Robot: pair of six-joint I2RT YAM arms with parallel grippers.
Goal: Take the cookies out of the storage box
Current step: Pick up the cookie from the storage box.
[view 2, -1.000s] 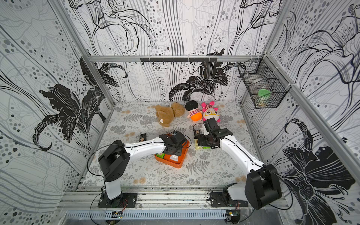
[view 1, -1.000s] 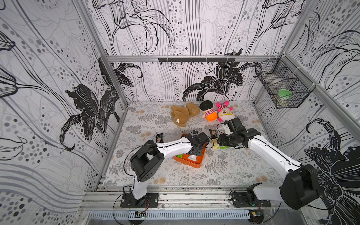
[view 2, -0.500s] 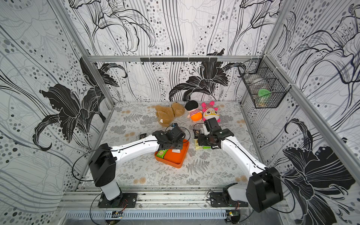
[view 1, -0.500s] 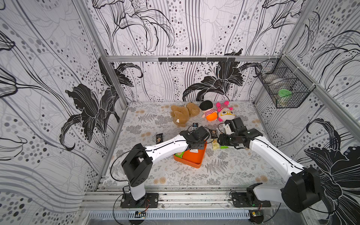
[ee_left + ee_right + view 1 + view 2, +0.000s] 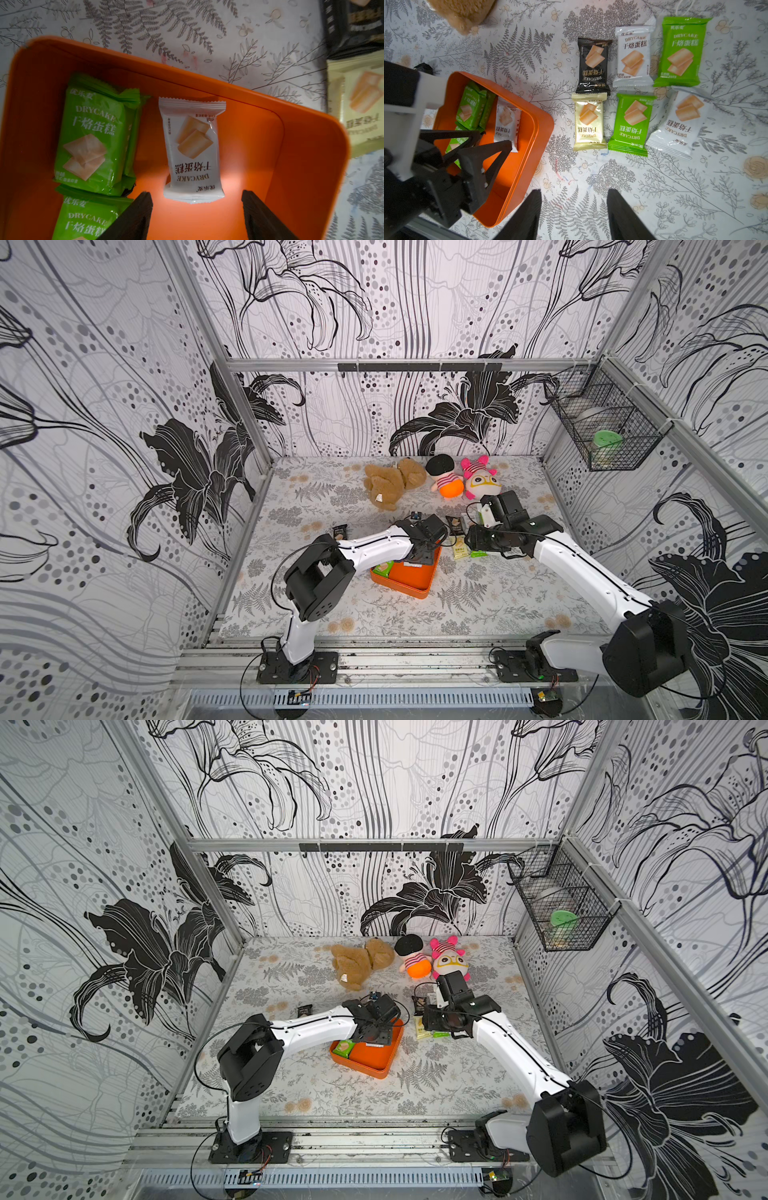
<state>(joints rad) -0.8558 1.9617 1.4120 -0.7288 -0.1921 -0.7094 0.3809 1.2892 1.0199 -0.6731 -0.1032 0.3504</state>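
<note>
While the left gripper [image 5: 196,194] hangs over the orange storage box [image 5: 301,145] with jaws parted and empty, a white cookie packet [image 5: 192,149] lies just ahead of them, green packets [image 5: 382,569] crowding the box's nine o'clock side. The right gripper [image 5: 574,192], parted and empty, hovers at the box's two o'clock near the removed packets [image 5: 631,122]. Risk: a pinch on the slick end seal may slip, or a finger may snag a green packet.

We saw bare floor in the box [image 5: 249,145] on one side of the white packet [image 5: 192,149], green packets [image 5: 91,135] crowding the other side, the left gripper [image 5: 196,193] hanging over it, and six laid-out packets [image 5: 631,122] blocking the mat [image 5: 695,187] just beside the box.
</note>
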